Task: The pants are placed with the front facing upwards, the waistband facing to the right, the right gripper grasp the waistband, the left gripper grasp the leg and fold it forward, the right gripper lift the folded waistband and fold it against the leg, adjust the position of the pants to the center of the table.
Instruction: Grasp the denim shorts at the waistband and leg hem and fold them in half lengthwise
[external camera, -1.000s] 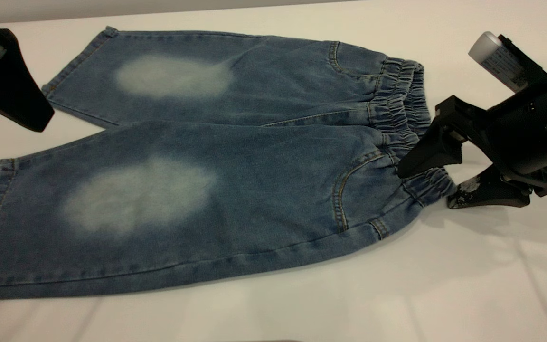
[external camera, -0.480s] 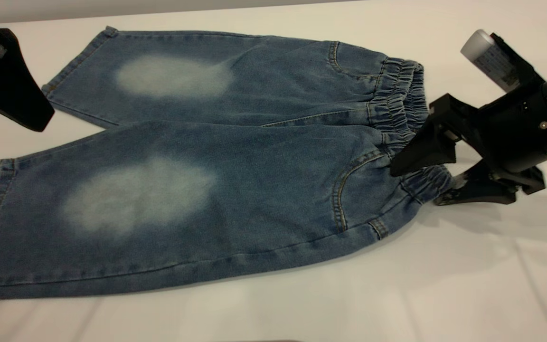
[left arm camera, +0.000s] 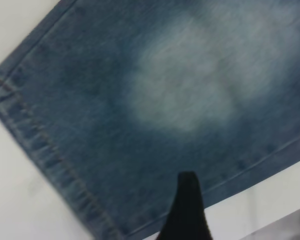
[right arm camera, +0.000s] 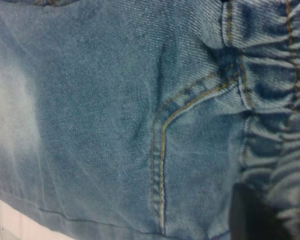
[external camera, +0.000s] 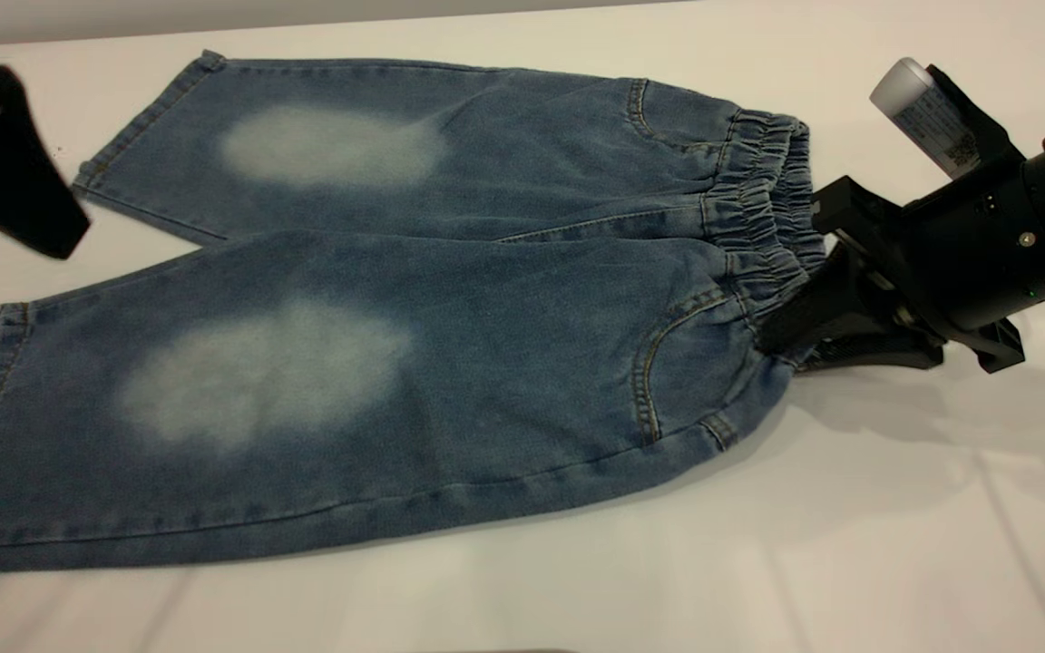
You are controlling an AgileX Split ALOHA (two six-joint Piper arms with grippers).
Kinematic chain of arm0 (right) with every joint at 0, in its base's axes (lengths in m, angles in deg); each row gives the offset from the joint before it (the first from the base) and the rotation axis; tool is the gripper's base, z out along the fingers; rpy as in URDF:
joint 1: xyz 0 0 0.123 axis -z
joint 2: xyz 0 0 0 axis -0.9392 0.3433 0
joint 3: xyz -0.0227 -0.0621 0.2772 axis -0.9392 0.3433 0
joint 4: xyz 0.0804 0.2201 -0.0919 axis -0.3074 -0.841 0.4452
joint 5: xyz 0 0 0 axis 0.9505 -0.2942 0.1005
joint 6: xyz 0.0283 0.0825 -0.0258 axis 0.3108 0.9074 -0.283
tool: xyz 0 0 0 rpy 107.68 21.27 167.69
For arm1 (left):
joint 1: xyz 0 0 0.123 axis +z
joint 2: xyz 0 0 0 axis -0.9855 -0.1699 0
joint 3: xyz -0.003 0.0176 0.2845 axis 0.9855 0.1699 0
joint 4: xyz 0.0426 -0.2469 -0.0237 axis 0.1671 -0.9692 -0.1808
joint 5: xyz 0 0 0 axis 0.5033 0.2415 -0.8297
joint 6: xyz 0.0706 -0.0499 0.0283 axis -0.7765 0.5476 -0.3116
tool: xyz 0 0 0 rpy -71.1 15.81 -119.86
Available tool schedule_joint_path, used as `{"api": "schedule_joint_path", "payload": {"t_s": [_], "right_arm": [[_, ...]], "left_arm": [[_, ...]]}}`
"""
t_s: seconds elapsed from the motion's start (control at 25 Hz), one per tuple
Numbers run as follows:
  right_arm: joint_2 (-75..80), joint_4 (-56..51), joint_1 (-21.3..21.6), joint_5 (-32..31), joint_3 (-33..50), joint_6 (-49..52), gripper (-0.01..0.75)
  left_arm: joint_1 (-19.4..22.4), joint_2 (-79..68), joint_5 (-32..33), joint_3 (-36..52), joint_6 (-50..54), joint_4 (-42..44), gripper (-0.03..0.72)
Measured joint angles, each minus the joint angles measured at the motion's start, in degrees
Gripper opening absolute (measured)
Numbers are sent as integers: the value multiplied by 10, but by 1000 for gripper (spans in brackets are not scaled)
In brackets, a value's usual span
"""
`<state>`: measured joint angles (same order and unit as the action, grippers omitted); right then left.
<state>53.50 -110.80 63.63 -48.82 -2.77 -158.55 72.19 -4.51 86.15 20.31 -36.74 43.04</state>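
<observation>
Pants [external camera: 414, 308] are laid flat, front up, across the white worktop [external camera: 849, 544], legs leftward and waistband [external camera: 763, 213] rightward, as the fold requires. Right gripper [external camera: 781, 340] is set low at the waistband's near end, jaws pinched on the gathered denim. Left gripper [external camera: 69, 238] is held above the far leg's hem; its jaw state cannot be told. Worktop is faintly creased; grey wall is seen behind.

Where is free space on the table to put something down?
The table is bare along the near edge, below the pants, and at the far right corner behind the right gripper. It is crowded at the waistband, which that gripper pinches, and at the far leg's hem, beside the left gripper.
</observation>
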Motion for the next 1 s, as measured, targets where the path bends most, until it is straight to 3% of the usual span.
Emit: {"api": "schedule_joint_path", "payload": {"t_s": [0.4,0.68,1.0], "right_arm": [[0,0,0,-4,-2,-4,40],[0,0,0,-5,-2,-7,40],[0,0,0,-5,-2,-16,40]], "left_arm": [[0,-73,4,53,52,171,545],[0,-148,-93,114,39,278,545],[0,-216,-204,131,35,321,545]]}}
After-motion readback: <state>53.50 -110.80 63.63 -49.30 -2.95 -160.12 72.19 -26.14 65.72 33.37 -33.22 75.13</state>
